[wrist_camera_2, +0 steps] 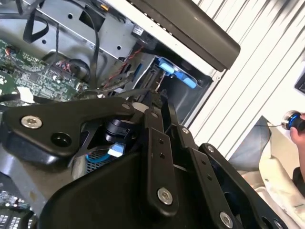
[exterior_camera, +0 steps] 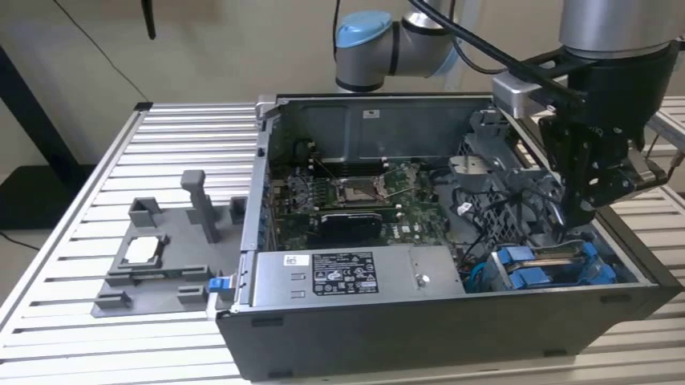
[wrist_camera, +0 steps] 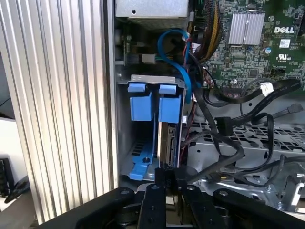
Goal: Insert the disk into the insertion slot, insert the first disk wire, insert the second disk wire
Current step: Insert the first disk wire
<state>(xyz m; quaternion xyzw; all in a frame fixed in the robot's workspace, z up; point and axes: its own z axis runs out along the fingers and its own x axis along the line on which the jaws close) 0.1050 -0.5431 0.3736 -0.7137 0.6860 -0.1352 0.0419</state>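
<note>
Gripper (wrist_camera: 167,183): its black linkage arms sit closest to the lens in both wrist views. In the exterior view it reaches down into the open case toward that view's right.
Fingers (wrist_camera: 153,194): drawn narrow, pinched on a small black plug (wrist_camera: 165,174) right at the disk's lower edge.
Black wire (wrist_camera: 217,167): runs from the plug away over the perforated grey metal beside the cage.
Disk (wrist_camera: 169,142): stands on edge inside the insertion slot, with its bright blue carrier tab at the top and its connector edge facing the gripper.
Insertion slot (wrist_camera: 125,143): grey sheet-metal cage in the case's corner. A second blue carrier (wrist_camera: 141,106) sits just beside the disk.
Computer case (exterior_camera: 428,337): dark grey, side panel off, lying on the table. Inside are a green motherboard (exterior_camera: 354,200) and a silver power supply (exterior_camera: 342,277) with a printed label.
Surface: a slatted aluminium table (exterior_camera: 192,128), with pale ribs running across it under and around the case.
Grey plastic tray (exterior_camera: 150,277): on the table at the exterior view's left, apart from the case, with upright posts. A small silver chip (exterior_camera: 144,250) rests on it.
Room: a plain beige wall behind the table, with a dark pole (exterior_camera: 32,104) leaning at the exterior view's left.
Person: a hand (wrist_camera_2: 299,136) at the edge of the second wrist view, off the table, by a small blue-glowing object.
</note>
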